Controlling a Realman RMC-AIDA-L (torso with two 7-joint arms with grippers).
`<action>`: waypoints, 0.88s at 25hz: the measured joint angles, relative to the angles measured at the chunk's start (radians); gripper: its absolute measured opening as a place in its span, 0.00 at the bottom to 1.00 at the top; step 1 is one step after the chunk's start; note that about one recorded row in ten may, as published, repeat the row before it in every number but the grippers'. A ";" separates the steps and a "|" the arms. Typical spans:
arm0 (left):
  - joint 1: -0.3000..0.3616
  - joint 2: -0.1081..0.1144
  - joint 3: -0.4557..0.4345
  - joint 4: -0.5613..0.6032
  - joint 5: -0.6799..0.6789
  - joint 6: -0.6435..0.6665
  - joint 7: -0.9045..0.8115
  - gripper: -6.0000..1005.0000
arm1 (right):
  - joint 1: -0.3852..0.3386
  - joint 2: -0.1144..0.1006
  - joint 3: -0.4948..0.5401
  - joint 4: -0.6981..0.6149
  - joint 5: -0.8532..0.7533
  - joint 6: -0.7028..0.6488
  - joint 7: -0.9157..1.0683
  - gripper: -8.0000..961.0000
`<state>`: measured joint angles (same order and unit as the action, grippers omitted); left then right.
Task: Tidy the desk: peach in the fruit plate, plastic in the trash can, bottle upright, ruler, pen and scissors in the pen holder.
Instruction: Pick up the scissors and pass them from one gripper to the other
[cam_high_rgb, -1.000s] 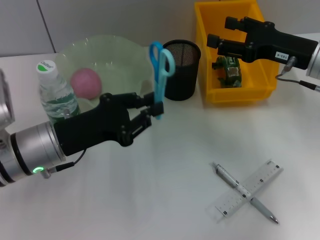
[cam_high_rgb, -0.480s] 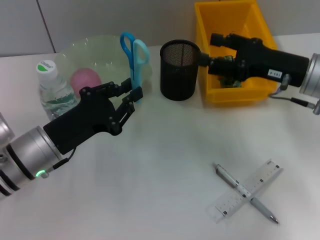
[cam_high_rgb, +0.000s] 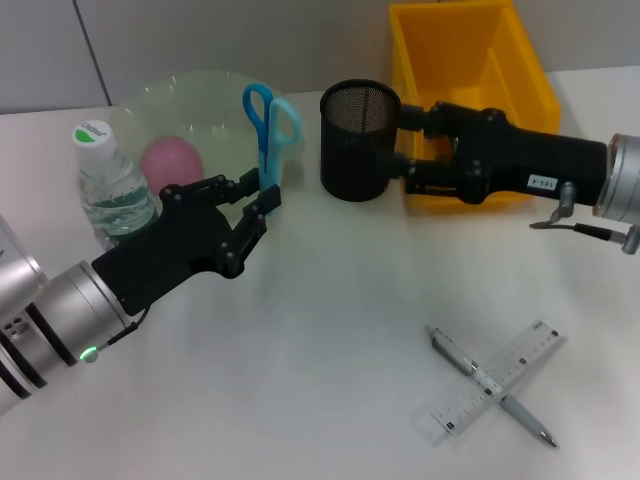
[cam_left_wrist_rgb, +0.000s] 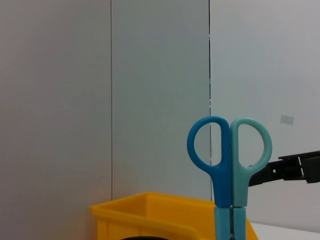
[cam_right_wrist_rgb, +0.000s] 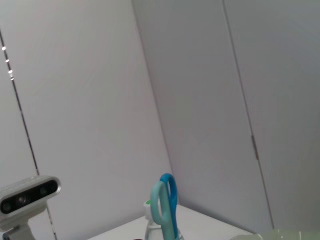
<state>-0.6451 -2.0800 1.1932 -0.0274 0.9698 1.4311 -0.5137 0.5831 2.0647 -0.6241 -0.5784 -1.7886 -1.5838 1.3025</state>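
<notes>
Left gripper (cam_high_rgb: 262, 200) clamps scissors (cam_high_rgb: 268, 130) upright; right gripper (cam_high_rgb: 405, 150), jaws spread, flanks pen holder (cam_high_rgb: 358, 140).

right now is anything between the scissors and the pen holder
Nothing visible. The left end effector holds the scissors upright beside the pen holder, with open space between. The right end effector sits at the holder's far side.
</notes>
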 joint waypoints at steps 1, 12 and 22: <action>0.001 0.000 0.000 0.000 0.000 -0.002 0.000 0.21 | 0.000 0.000 -0.005 0.000 0.000 -0.001 -0.001 0.85; 0.011 0.000 -0.003 0.008 -0.001 0.001 -0.003 0.21 | -0.014 0.000 -0.016 0.008 -0.001 -0.009 -0.020 0.85; -0.008 0.000 -0.079 -0.007 -0.001 -0.050 -0.004 0.21 | -0.014 0.015 -0.035 0.038 0.009 -0.014 -0.087 0.85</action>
<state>-0.6532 -2.0800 1.1139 -0.0344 0.9687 1.3813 -0.5178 0.5686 2.0793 -0.6589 -0.5405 -1.7792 -1.5975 1.2157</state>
